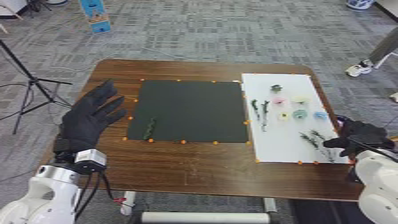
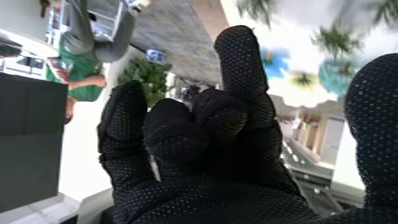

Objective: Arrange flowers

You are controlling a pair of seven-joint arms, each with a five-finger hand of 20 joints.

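Currently, your right hand (image 1: 366,135), empty with fingers apart, is by the white sheet (image 1: 277,151) bearing the flowers (image 1: 279,101); left of that sheet lies a green sprig (image 1: 149,129), your spread left hand (image 1: 86,117) farther left.

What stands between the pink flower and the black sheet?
Two dark green stems lie on the white sheet between the pink flower and the black sheet; sliding would likely catch them.

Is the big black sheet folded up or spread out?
Spread out: the black sheet lies flat on the table, with orange dots along its edges.
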